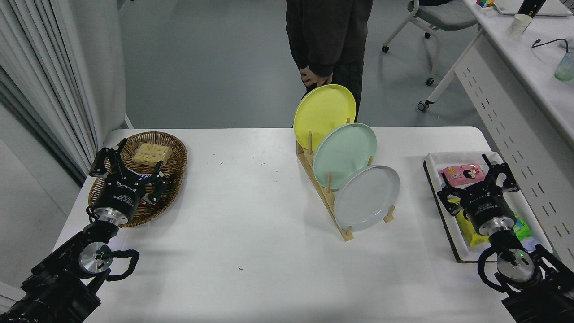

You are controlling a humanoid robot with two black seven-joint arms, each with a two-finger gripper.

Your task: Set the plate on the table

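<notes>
The pale grey plate (pixel 367 197) stands on edge in the nearest slot of a wooden rack (pixel 323 193) on the white table (pixel 251 242). Behind it in the same rack stand a mint-green plate (pixel 344 154) and a yellow plate (pixel 323 111). My right gripper (pixel 476 176) hovers open over a white tray at the table's right side, well to the right of the grey plate and holding nothing. At the lower left my left gripper (pixel 127 162) rests open over a wicker basket.
A wicker basket (pixel 172 157) with a pack of snacks sits at the left. The white tray (pixel 437 159) at the right holds a pink packet and yellow and green packs. A person (pixel 327 40) stands behind the table's far edge. A white desk (pixel 524 76) is at the right.
</notes>
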